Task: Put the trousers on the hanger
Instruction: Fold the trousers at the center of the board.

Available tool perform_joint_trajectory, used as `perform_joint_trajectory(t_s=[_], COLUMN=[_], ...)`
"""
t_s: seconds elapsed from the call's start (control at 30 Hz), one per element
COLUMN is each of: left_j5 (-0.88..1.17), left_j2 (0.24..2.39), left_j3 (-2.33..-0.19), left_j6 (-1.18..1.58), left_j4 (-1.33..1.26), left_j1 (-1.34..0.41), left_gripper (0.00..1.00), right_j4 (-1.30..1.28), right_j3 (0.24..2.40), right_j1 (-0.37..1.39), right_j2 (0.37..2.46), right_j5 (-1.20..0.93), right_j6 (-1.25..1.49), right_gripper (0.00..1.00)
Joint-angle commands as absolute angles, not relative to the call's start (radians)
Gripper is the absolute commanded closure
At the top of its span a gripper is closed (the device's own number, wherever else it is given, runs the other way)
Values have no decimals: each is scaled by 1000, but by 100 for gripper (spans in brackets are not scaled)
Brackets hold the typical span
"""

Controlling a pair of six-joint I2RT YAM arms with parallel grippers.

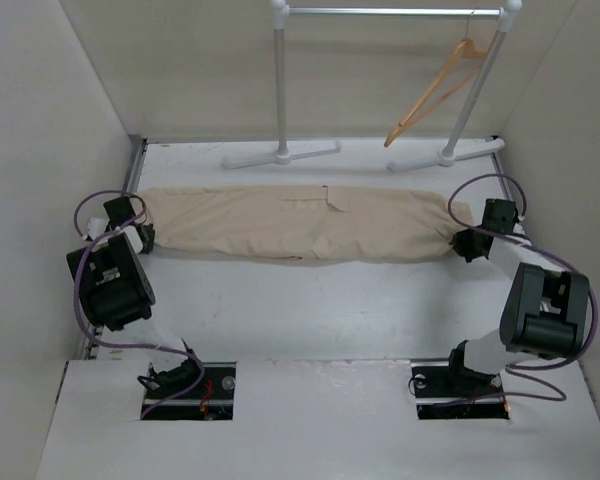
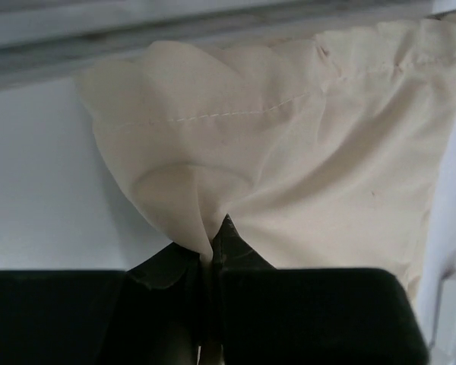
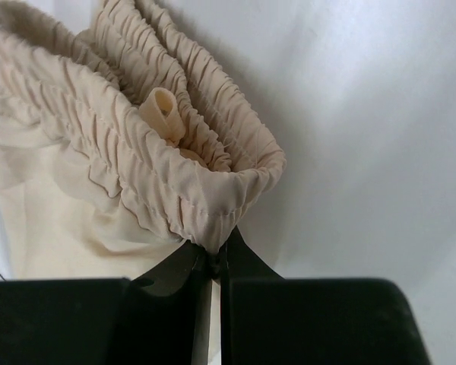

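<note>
The beige trousers (image 1: pixel 295 225) lie folded lengthwise across the table, stretched left to right. My left gripper (image 1: pixel 143 237) is shut on the hem end of the trousers (image 2: pixel 273 160), the cloth pinched between its fingers (image 2: pixel 239 247). My right gripper (image 1: pixel 458 243) is shut on the gathered elastic waistband (image 3: pixel 159 175), pinching its lower edge. The light-orange wooden hanger (image 1: pixel 442 88) hangs tilted by its hook from the right end of the rail, behind the trousers and apart from both grippers.
A white-and-metal garment rail (image 1: pixel 390 12) stands at the back on two posts with white feet (image 1: pixel 280 155). White walls close in left, right and back. The arm bases sit at the near edge.
</note>
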State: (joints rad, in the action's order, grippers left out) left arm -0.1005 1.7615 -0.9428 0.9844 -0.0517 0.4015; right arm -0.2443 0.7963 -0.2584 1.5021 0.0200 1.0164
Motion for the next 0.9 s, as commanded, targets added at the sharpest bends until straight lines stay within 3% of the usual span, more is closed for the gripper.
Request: perform_joint_trajectory(t_s=[0.0, 0.17, 0.23, 0.3, 0.4, 0.5, 0.67, 0.87], left_j5=[-186, -225, -242, -242, -235, -245, -294, -328], left_j2=[1613, 1458, 1416, 1387, 1345, 1306, 1284, 1295], left_j3=[-845, -769, -746, -745, -805, -892, -982, -974], left_j6=[933, 856, 850, 842, 839, 835, 824, 831], left_j4=[55, 136, 147, 143, 170, 201, 233, 232], left_j1=[442, 507, 513, 493, 424, 360, 257, 84], left_gripper=[97, 92, 75, 56, 44, 37, 32, 33], right_j4=[-299, -402, -434, -424, -430, -434, -414, -319], right_j3=[714, 623, 588, 571, 597, 623, 626, 594], right_j1=[-263, -286, -289, -286, -272, -271, -286, -338], right_j2=[1392, 1186, 1109, 1077, 1068, 1032, 1120, 1225], right_j5=[83, 81, 78, 71, 58, 61, 91, 87], right_j6=[1043, 1035, 1025, 994, 956, 942, 971, 991], right_gripper=[98, 99, 96, 73, 36, 21, 14, 16])
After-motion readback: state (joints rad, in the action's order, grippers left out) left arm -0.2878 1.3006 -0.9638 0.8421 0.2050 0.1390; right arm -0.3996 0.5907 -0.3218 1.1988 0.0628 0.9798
